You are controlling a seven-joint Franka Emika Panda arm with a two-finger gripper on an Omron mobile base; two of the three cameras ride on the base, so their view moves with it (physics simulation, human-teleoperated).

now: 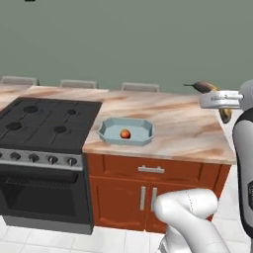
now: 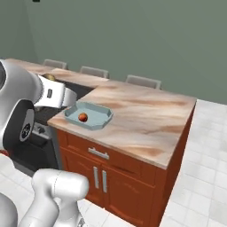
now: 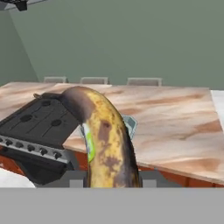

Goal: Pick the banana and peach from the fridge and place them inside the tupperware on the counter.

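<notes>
Yellow-brown, the banana (image 1: 212,90) is sitting clamped in the end effector (image 1: 217,100) at the right of the left base view, above the marbled desk (image 1: 183,128); the peach (image 1: 125,134) is already lying in the tupperware (image 1: 106,132). From the right base view, the tupperware (image 2: 99,119) is sitting near the desk's stove-side edge, beside the black stovetop (image 1: 44,121). Along the hand view, the banana (image 3: 105,135) is hanging well short of the container, so carrying it over and lowering seems next. Grey-green wall is backing the room.
</notes>
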